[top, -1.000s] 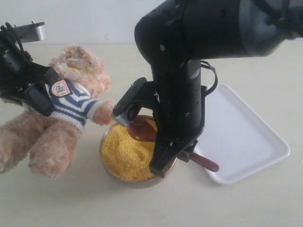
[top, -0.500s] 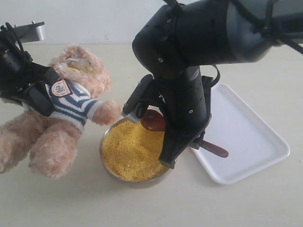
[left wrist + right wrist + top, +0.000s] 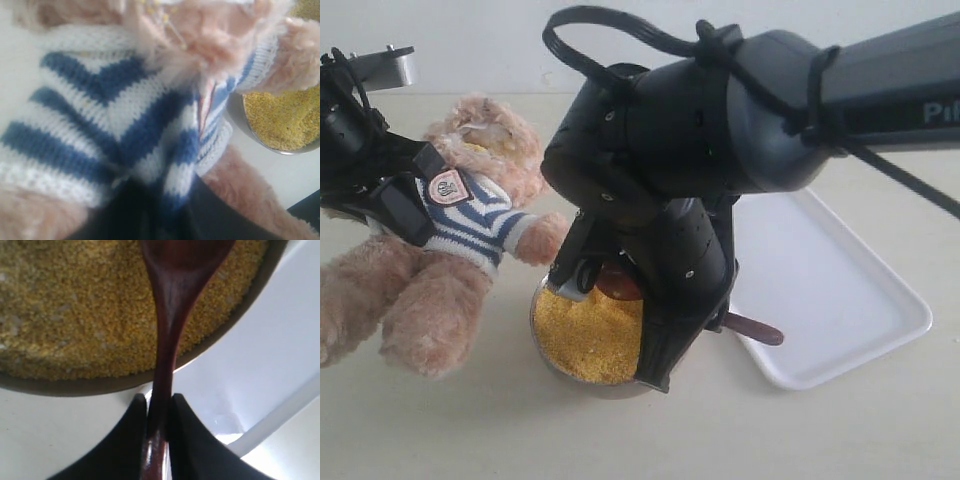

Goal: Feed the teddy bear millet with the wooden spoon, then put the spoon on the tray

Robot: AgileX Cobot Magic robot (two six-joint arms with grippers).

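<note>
Spoon status: wooden spoon [image 3: 172,300] pinched by its slim handle between the closed fingers of the right gripper [image 3: 159,412], head out over the millet [image 3: 585,335] at the far side of the metal bowl [image 3: 542,340]; contact with the grains impossible to tell. Handle crossing the bowl rim, tail end poking out past the wrist above the near left edge of the tray [image 3: 840,290]. Tray just beside the bowl on its right, nothing visible on its bare part. Teddy bear [image 3: 450,250] at left, tilted back, left gripper [image 3: 395,205] clamped tight on the striped shirt beside the badge; wrist view filled with knit stripes and fur, dark fingers [image 3: 150,215] buried in the cloth. Near paw just beside the bowl's left rim, not seen touching. Some yellow specks in the fur around the muzzle. Main obstruction: bulky right arm [image 3: 720,130] hanging over the middle, hiding the right half of the bowl, most of the spoon and the tray's left side from the exterior camera. Looped black cable [image 3: 610,40] arching over the arm's wrist. Pale tabletop [image 3: 470,430] under everything.
</note>
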